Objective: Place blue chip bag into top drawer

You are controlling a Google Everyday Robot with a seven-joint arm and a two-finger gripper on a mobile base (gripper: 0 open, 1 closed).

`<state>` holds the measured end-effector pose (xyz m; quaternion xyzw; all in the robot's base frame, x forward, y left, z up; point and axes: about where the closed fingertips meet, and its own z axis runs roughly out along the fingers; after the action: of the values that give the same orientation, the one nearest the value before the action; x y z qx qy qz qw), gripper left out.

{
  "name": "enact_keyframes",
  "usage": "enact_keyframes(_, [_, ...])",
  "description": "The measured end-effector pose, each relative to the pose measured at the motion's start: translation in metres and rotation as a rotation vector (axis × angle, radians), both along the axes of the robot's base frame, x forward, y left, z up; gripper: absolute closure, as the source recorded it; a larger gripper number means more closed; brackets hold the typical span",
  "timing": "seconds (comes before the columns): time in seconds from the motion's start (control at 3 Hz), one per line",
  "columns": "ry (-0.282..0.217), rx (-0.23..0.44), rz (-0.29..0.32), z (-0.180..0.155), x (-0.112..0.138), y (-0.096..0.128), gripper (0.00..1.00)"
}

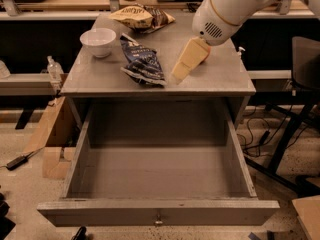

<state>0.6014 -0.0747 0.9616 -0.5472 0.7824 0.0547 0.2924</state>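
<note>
The blue chip bag (142,61) is lying just left of the gripper (178,76), its long axis running front-to-back, though I cannot tell the gripper's opening.

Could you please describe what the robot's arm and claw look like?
The arm is a bulky, rounded white shell with a thin tan seam and a patch of small vent holes. The claw, over the table beside the blue chip bag, is a cream-yellow tapering wedge.
</note>
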Motion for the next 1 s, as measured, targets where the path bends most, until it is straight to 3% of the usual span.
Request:
enact_keyframes(0.33, [0.000, 0.000, 0.000, 0.000, 0.000, 0.000, 0.00])
enact_keyframes(0.67, [-0.030, 0.024, -0.011, -0.008, 0.029, 0.008, 0.00])
enact_keyframes(1.0, [-0.082, 0.049, -0.006, -0.018, 0.092, 0.022, 0.00])
